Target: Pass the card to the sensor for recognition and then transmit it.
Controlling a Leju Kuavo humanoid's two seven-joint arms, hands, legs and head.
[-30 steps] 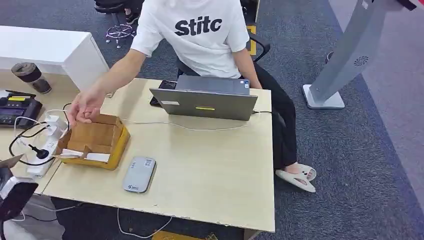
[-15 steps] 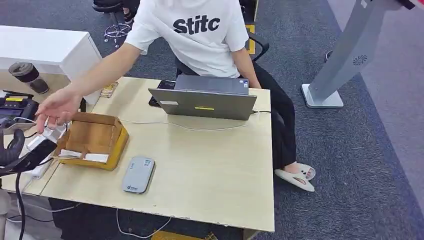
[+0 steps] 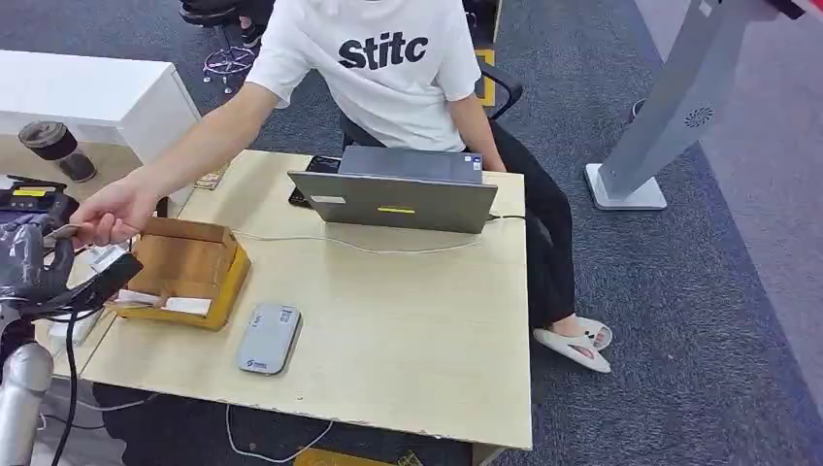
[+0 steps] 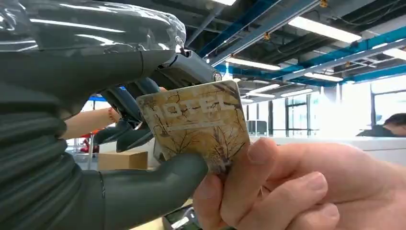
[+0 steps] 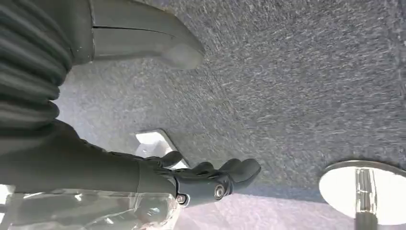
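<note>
My left hand (image 3: 39, 264) is raised at the table's left edge, with thumb and fingers closed on a patterned beige card. A person's hand (image 3: 109, 210) pinches the card (image 4: 196, 125) too, which is held between my thumb (image 4: 158, 187) and my dark fingers (image 4: 125, 111). The card's lower edge meets my thumb, and my fingers hold it from behind. The sensor (image 3: 269, 338), a flat grey reader, lies on the table near its front edge, to the right of my left hand. My right hand (image 5: 210, 179) hangs over the carpet, loosely open and holding nothing.
An open cardboard box (image 3: 186, 272) with cards in it sits between my left hand and the sensor. A grey laptop (image 3: 398, 199) and its cable lie at the back of the table (image 3: 417, 330), where the person sits. A power strip (image 3: 101, 260) and cables lie at the left.
My left arm has risen from the lower left to beside the box. The person's hand has moved left from the box to my hand, to take the card.
</note>
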